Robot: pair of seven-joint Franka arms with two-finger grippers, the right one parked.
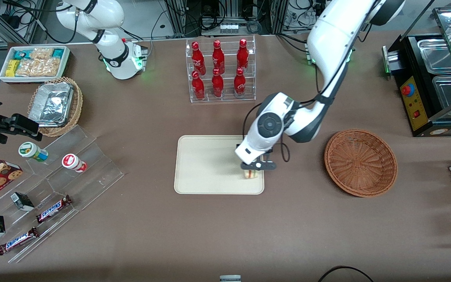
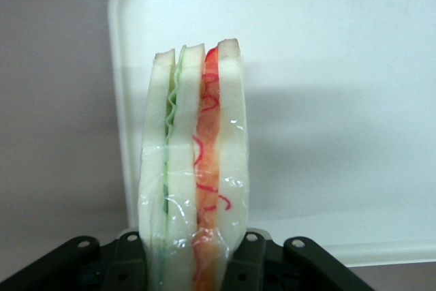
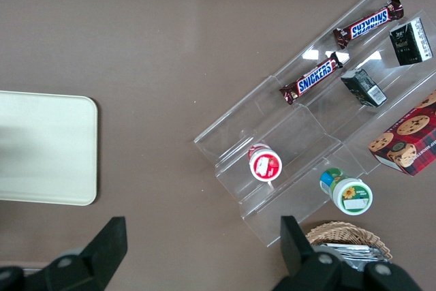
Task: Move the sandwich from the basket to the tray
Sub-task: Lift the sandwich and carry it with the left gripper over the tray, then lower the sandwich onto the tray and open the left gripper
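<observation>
You've got the gripper [image 1: 253,166] over the tray [image 1: 202,164], at the corner nearest the basket [image 1: 360,162], and its fingers [image 2: 253,253] are pinched on the sandwich [image 2: 194,168]. It's held by the flat bread faces, filling edge facing the wrist camera, so the layers stay together. The basket sits empty toward the working arm's end. My read: you're at the set-down, and you'll want it low before you let go.

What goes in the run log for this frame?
phase: placing | gripper: shut on sandwich, over tray at its edge nearest the basket | basket: holds nothing | release: not yet
</observation>
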